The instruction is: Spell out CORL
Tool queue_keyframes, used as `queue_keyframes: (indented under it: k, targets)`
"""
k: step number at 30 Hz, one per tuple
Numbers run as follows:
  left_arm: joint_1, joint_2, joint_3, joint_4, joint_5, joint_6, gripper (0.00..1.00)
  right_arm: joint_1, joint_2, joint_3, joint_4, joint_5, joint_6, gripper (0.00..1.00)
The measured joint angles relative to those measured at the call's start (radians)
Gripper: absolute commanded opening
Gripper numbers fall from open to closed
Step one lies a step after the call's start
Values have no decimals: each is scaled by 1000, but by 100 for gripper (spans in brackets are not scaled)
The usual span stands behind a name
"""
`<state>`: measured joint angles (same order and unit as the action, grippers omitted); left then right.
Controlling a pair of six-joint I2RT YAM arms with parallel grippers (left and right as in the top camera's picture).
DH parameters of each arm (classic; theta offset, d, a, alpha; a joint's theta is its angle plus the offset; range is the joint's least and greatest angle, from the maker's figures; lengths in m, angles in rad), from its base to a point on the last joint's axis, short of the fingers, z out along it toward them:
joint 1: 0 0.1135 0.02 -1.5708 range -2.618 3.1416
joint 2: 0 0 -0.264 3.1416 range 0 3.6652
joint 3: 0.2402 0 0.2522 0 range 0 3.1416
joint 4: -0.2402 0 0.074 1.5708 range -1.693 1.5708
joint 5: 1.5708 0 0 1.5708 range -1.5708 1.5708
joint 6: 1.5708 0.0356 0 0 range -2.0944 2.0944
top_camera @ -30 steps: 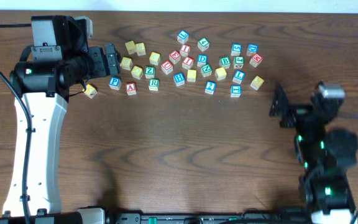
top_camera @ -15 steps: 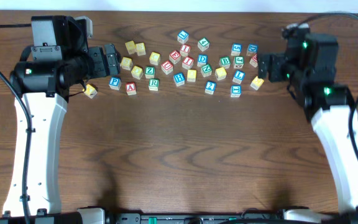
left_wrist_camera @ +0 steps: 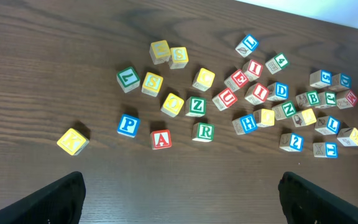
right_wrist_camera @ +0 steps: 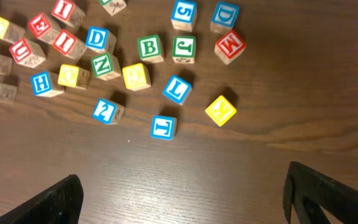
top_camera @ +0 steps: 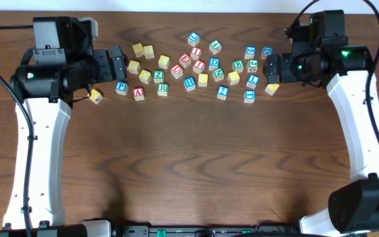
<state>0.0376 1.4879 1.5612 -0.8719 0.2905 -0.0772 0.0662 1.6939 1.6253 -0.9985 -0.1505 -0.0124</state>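
Observation:
Several small letter cubes lie scattered along the back of the table. The green R cube sits at the front of the left cluster. The blue L cube is in the right cluster. Yellow-faced cubes with faint letters lie among them, such as one beside the green Z and one left of the L. My left gripper hangs open at the left end of the cubes, holding nothing. My right gripper hangs open at the right end, also holding nothing.
A red A cube, a blue P cube and a lone yellow cube sit near the R. A yellow K cube and a blue T cube lie by the L. Bare wood fills the table's front half.
The right arm has come down and moved a little back and left, beside the cubes. The left arm and the cubes have not moved.

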Motion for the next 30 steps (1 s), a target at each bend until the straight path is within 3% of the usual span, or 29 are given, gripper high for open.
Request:
queue_keyframes:
  k: [13,22,30]
  targets:
    - [-63,22,8,45,-16,-16,98,4,1,1,39,-194,9,99]
    - [-208,162,185,-7,-154,-84,95,4,1,1,42,-224,9,99]
    - [-291,307,207,-58,-208,-111,90,4,1,1,36,-228,9,99]
